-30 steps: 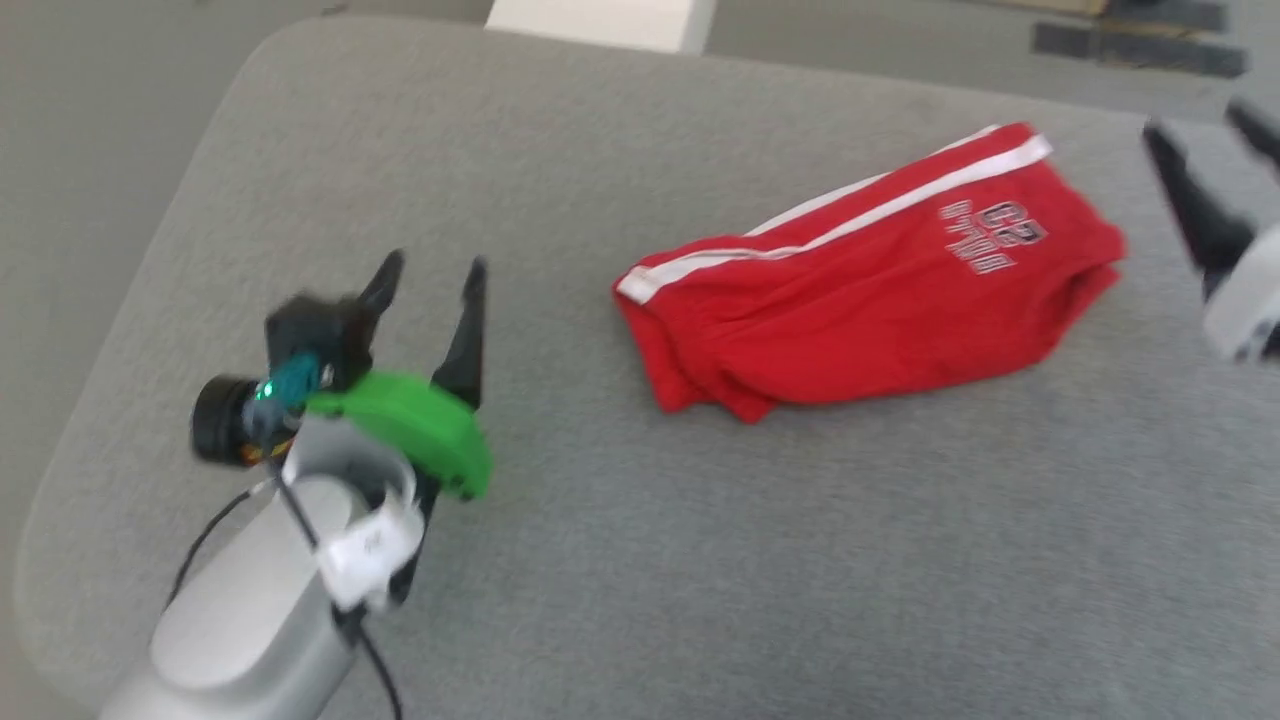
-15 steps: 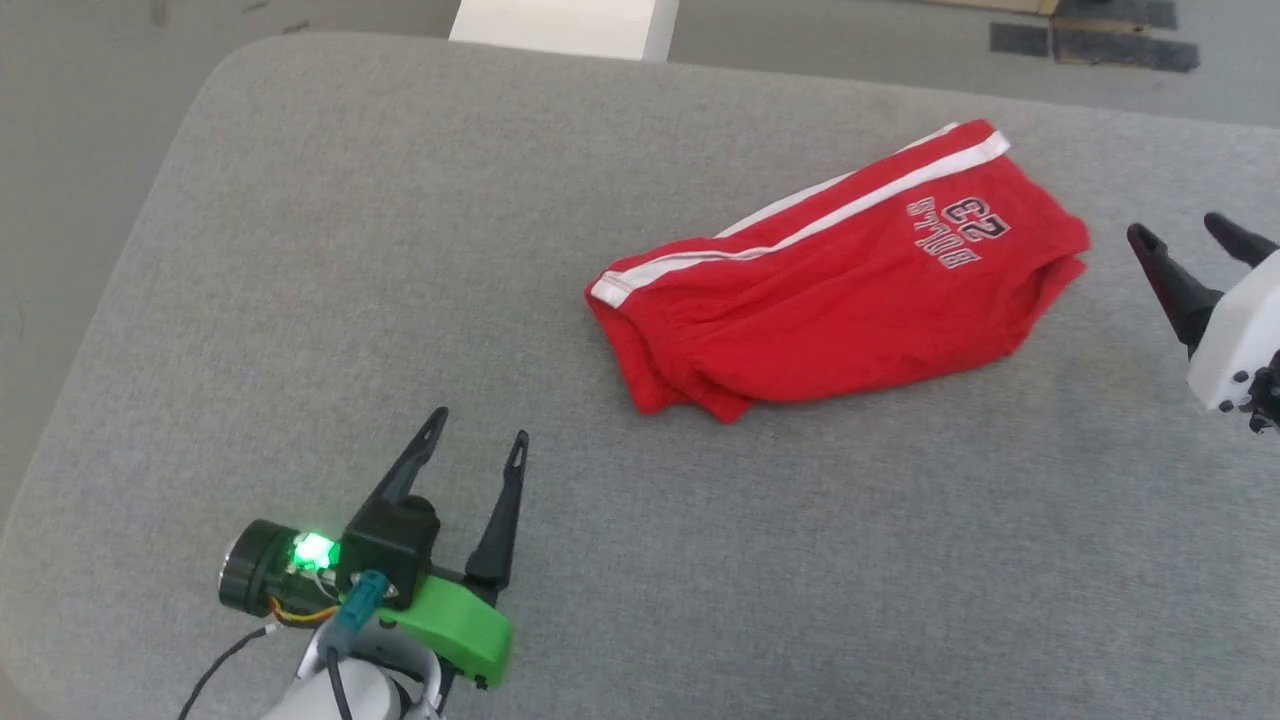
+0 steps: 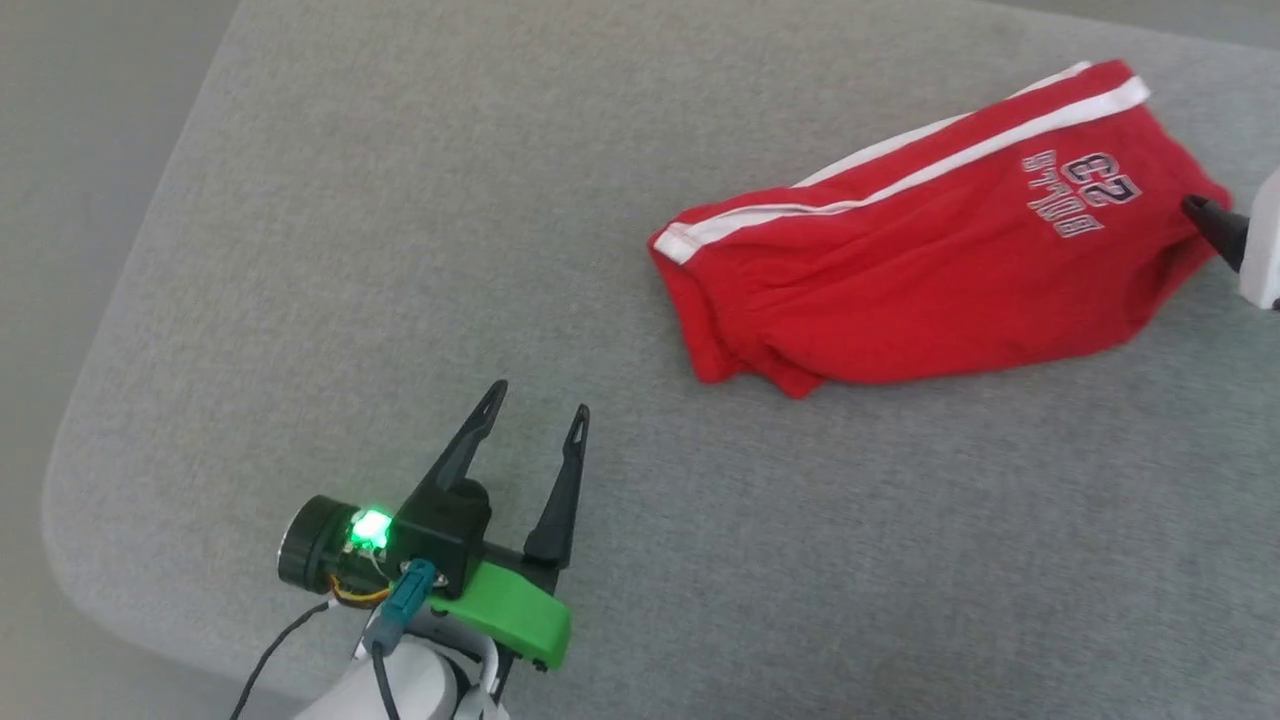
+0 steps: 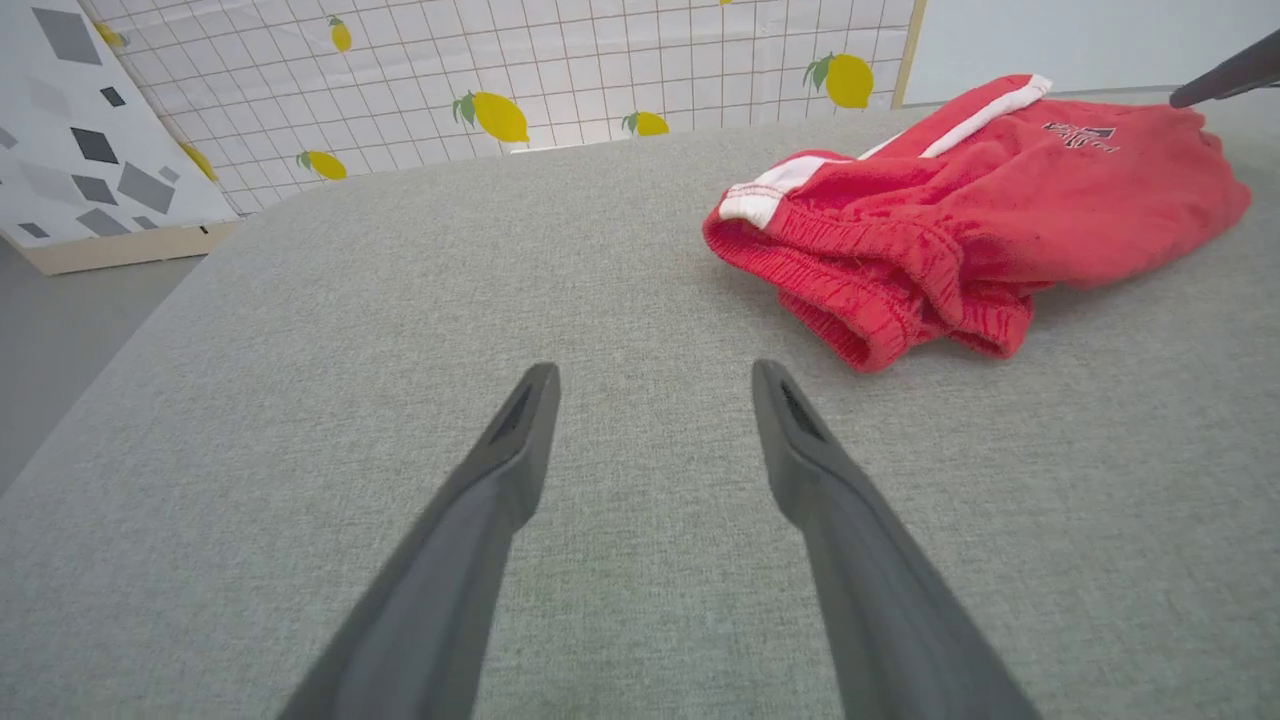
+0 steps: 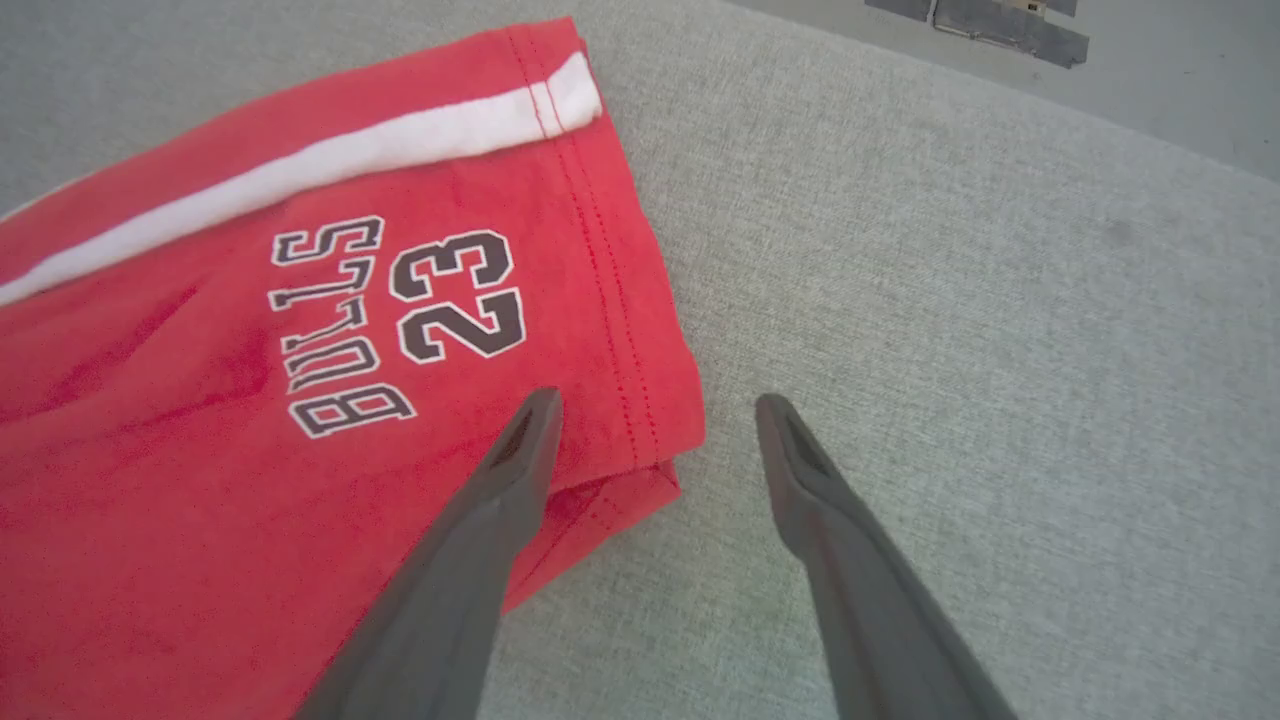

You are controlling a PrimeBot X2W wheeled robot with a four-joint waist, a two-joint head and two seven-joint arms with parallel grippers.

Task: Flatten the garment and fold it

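Head cam has swung, so the whole frame has shifted; ignore that. The real change is the right pincer closing in on the red shorts. Half a second ago it stood clear of the leg hem with bare cloth-covered surface between them. Now it sits at the hem: one finger over the red corner below the BULLS 23 print, the other over the bare grey surface. Jaws are spread wide with nothing in them. Can't tell if the tips touch the fabric.

Left pincer is at lower left of the head frame, also fully spread and empty. It's well short of the gathered waistband and aimed at bare surface to the left of it. Relative to the shorts it has barely closed the gap in that half second.

The shorts lie at upper right of the head frame, flat on the surface and apparently doubled leg on leg. The white stripe runs along the far edge; the waistband end is bunched.

My read: still the approach, no grasp yet. Right looks lined up to pinch the hem corner. Left needs to reach the waistband before any stretch or flatten. Risk: two thin layers at the hem, so it may pick up only the top one.
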